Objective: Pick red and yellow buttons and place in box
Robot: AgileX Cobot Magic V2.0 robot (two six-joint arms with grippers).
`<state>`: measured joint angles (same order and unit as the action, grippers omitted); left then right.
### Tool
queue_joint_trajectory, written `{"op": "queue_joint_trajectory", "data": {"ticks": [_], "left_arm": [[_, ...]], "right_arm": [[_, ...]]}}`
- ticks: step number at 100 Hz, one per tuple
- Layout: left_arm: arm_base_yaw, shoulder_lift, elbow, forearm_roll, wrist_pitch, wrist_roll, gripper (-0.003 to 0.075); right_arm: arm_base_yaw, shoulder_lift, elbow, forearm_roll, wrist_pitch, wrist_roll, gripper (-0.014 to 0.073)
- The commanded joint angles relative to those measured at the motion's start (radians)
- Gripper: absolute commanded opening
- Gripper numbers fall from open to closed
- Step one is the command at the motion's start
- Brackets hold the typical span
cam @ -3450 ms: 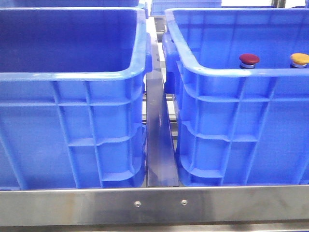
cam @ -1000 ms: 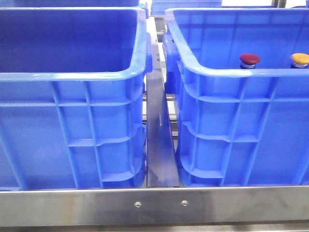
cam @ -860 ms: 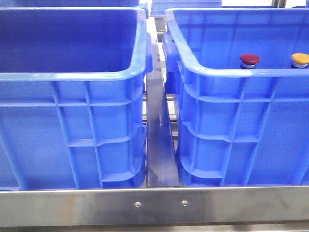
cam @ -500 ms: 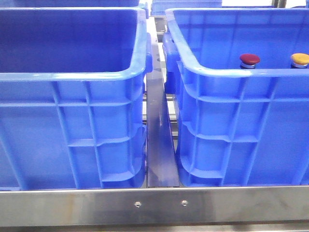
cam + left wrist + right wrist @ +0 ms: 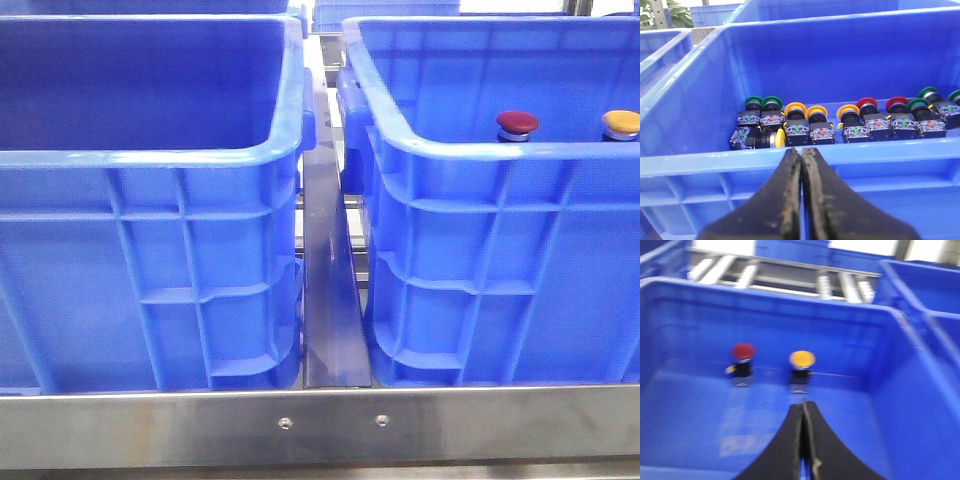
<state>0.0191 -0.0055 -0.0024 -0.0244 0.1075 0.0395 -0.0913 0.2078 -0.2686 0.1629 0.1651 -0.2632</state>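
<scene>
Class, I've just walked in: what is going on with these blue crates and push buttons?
Nothing is held. The right gripper, shut and empty, faces a dark red mushroom-head push button and an orange-yellow one standing apart inside a deep blue plastic crate. The left gripper, also shut, looks into another blue crate of assorted push buttons.

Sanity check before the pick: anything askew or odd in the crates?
One oddity: in the left wrist view, a yellow button at the row's near-left end lies tipped on its side, cap facing sideways, while its neighbours stand upright. The red button and yellow one in the right crate stand upright.
</scene>
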Motion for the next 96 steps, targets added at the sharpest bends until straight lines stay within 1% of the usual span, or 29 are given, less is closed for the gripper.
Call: {"op": "queue_joint_trajectory", "data": {"ticks": [1, 6, 13, 27, 33, 96], "left_arm": [[0.0, -0.034, 0.047, -0.004, -0.087, -0.011, -0.0019], [0.0, -0.034, 0.047, -0.004, -0.087, -0.011, -0.0019], [0.0, -0.034, 0.047, -0.004, -0.087, -0.011, -0.0019], [0.0, -0.034, 0.047, -0.004, -0.087, -0.011, -0.0019], [0.0, -0.034, 0.047, -0.004, -0.087, -0.011, -0.0019], [0.0, -0.034, 0.047, -0.004, -0.087, -0.011, -0.0019]], "right_arm": [[0.033, -0.042, 0.02, -0.283, -0.176, 0.299, -0.0067], [0.046, -0.069, 0.075, -0.281, -0.242, 0.302, -0.0067], [0.052, -0.105, 0.156, -0.254, -0.296, 0.302, -0.0067], [0.052, -0.2, 0.278, -0.239, -0.303, 0.302, -0.0067], [0.052, -0.247, 0.276, -0.239, -0.237, 0.302, -0.0067], [0.054, -0.243, 0.277, -0.239, -0.234, 0.302, -0.0067]]}}
